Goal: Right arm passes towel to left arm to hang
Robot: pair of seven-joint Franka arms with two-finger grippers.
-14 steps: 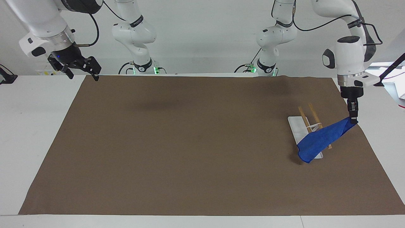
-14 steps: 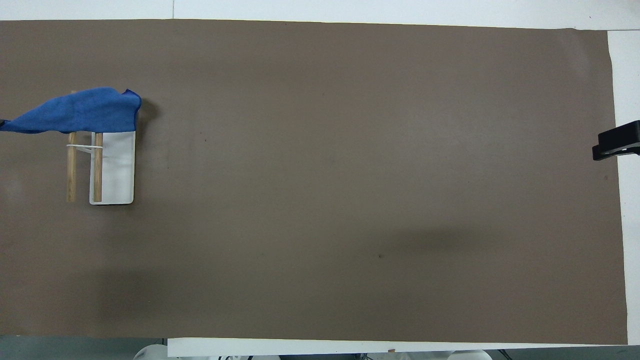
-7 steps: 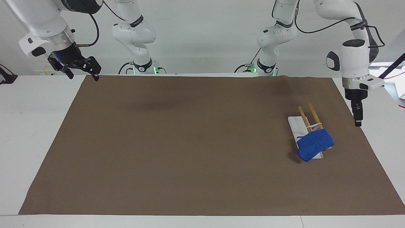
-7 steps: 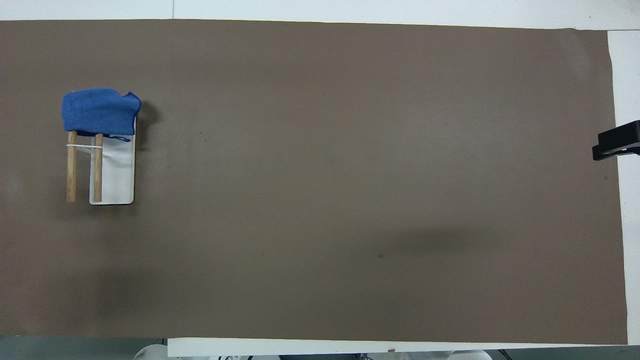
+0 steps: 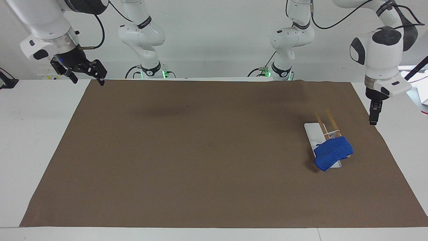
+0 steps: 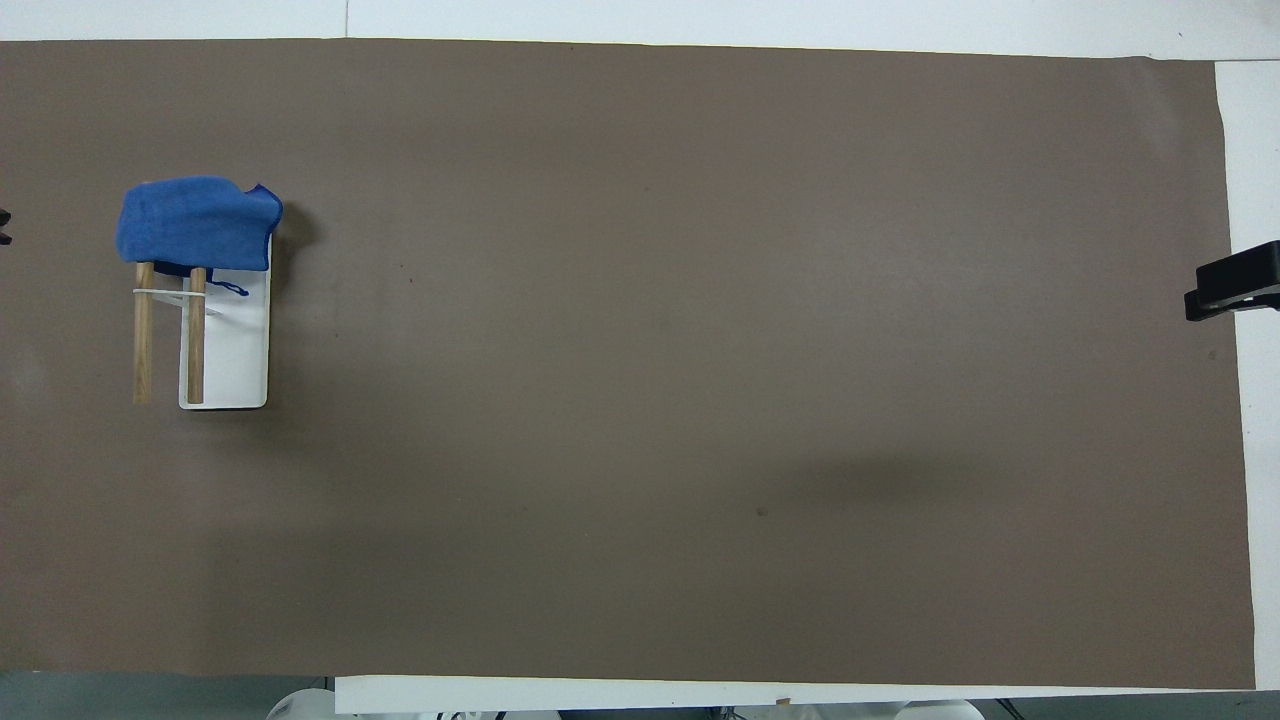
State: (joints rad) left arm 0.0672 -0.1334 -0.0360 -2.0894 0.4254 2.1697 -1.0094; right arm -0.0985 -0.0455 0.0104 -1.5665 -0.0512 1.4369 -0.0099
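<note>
Brown mat (image 5: 200, 150) covers most of the white table. Towel (image 5: 332, 152) is draped over the two wooden rails of a small rack (image 6: 225, 345) toward the left arm's end, bunched on the rail ends farther from the robots. Left gripper (image 5: 373, 117) hangs over the mat edge near the rack, holding nothing — its fingers are apart. Right gripper (image 5: 85, 72) waits w/ fingers spread over the mat edge at its own end. Hanging looks done — next is prob. just pulling the left arm clear w/o snagging cloth.
</note>
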